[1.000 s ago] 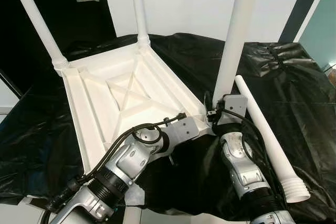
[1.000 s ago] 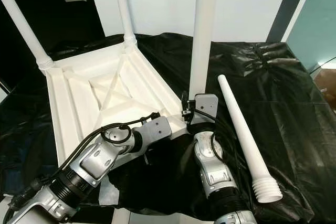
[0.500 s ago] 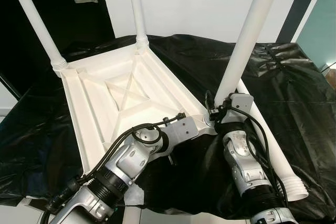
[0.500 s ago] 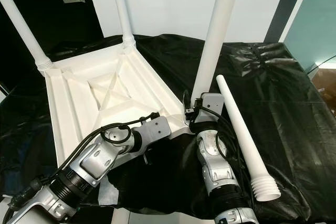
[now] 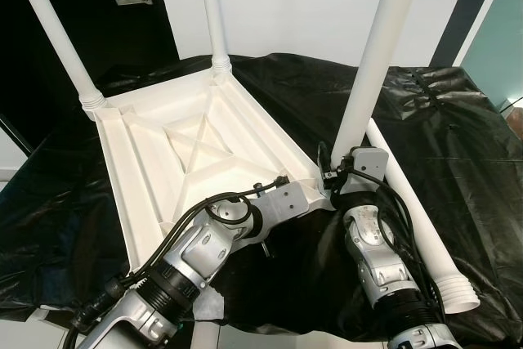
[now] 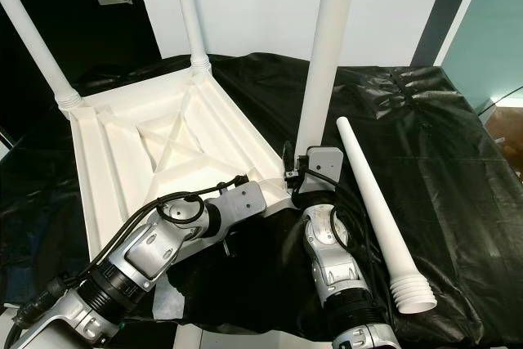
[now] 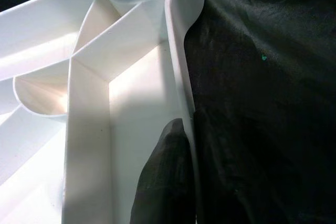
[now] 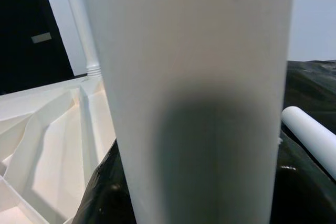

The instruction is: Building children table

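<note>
R pincer (image 5: pixel 333 179) grasps upright leg (image 5: pixel 377 55) at tabletop (image 5: pixel 184 153) corner; L pincer (image 5: pixel 315 199) beside it, grip can't tell.

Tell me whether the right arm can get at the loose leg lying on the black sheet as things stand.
Probably not yet. The right tool is at the base of the upright leg it is fitting into the tabletop corner. The loose leg lies just beside that arm, nothing between them, so freeing the tool should suffice.
</note>
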Available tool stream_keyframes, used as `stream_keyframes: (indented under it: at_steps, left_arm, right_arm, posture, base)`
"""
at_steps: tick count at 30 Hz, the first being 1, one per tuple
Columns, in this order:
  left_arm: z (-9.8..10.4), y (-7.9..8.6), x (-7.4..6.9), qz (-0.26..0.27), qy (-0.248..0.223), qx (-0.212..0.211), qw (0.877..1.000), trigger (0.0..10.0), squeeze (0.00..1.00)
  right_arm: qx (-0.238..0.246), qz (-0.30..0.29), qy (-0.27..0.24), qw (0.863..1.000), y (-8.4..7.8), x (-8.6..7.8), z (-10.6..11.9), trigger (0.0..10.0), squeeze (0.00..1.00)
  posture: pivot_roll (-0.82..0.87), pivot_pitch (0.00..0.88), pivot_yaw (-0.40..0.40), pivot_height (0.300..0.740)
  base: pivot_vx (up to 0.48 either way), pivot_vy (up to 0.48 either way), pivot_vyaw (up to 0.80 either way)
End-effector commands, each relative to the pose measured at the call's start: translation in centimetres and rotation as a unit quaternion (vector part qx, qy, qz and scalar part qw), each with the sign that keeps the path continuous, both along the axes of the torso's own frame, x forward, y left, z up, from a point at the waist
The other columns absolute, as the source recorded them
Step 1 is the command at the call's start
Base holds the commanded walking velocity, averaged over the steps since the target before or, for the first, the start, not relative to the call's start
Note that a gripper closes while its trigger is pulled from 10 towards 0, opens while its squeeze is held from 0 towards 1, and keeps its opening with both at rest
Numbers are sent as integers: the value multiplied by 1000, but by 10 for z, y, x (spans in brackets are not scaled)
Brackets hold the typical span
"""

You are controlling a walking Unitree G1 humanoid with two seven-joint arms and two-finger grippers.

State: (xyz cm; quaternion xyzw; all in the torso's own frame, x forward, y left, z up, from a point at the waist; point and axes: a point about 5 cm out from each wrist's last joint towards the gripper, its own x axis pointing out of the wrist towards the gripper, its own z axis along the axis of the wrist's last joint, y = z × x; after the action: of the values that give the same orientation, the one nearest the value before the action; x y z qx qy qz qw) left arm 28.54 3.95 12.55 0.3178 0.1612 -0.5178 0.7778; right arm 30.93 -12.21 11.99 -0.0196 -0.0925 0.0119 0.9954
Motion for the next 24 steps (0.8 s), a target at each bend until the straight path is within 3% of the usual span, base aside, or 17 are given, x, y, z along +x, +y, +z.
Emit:
stream_keyframes:
  at_steps: [1,9,10,11,19,20,21,22,23,24]
  left_arm:
    - [28,0,10,6,-80,-20,997,10000,0]
    - [28,-2,10,4,-80,-22,997,10000,0]
    - [28,-3,10,4,-80,-23,997,10000,0]
    - [28,-3,10,4,-80,-23,997,10000,0]
    - [28,-5,10,3,-79,-26,997,10000,0]
    - [28,-6,10,3,-79,-27,996,10000,0]
    - [28,-6,10,3,-79,-27,996,10000,0]
    - [29,-6,10,3,-79,-28,996,10000,0]
    - [29,-7,10,3,-80,-28,996,10000,0]
    - [29,-7,10,3,-80,-28,996,10000,0]
  right_arm:
    - [-11,-64,161,985,-31,-22,-67,10000,0]
    - [-18,-60,141,988,-33,-20,-59,10000,0]
    - [-18,-53,129,990,-36,-19,-55,10000,890]
    - [-20,-44,120,992,-38,-18,-52,10000,1000]
    - [-28,3,79,996,-45,-13,-32,10000,1000]
    - [-33,25,70,997,-47,-10,-25,10000,788]
    - [-33,25,70,997,-47,-10,-25,10000,788]
    - [-39,41,64,996,-49,-8,-20,10000,118]
    - [-42,64,58,995,-50,-5,-14,10000,0]
    - [-42,64,58,995,-50,-5,-14,10000,0]
  posture:
    - [-49,0,31,740]
    - [-50,0,29,740]
    - [-52,0,28,740]
    - [-52,0,28,740]
    - [-59,0,23,740]
    - [-65,0,22,740]
    - [-65,0,22,740]
    - [-65,0,22,740]
    - [-68,0,21,740]
    - [-68,0,21,740]
  base:
    - [0,0,0]
    - [0,0,0]
    - [0,0,0]
    - [0,0,0]
    - [0,0,0]
    - [0,0,0]
    - [0,0,0]
    - [0,0,0]
    - [0,0,0]
    - [0,0,0]
